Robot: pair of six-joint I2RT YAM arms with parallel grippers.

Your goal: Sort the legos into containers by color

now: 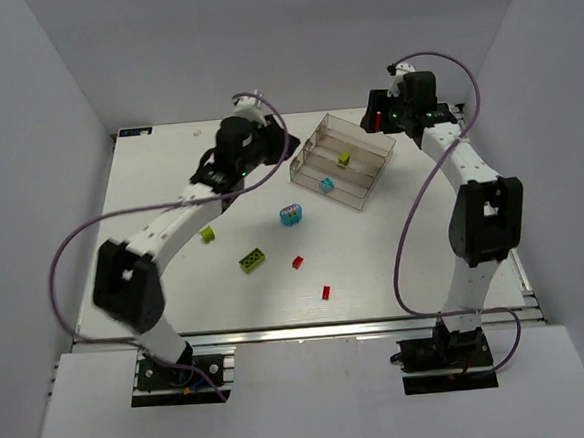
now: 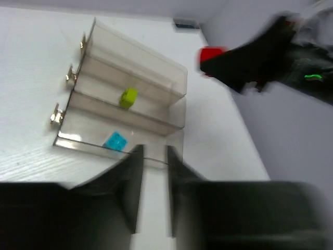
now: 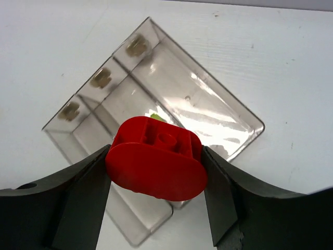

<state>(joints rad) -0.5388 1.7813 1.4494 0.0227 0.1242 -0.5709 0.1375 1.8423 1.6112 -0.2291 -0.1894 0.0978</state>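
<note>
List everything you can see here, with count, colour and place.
table: one, white, under everything
tray: one, clear, far middle of table
lime brick in tray: one, lime, in a compartment
cyan brick in tray: one, cyan, next compartment toward the arms
cyan-and-magenta brick: one, table, just before tray
small lime brick: one, lime, table left of centre
larger lime brick: one, lime, table centre
loose red bricks: two, red, table centre, nearer the arms
held red brick: one, red, between right fingers over tray
arms: two, white and black
left fingers: two, black, close together, empty, beside tray
right fingers: two, black, clamped on held red brick
</note>
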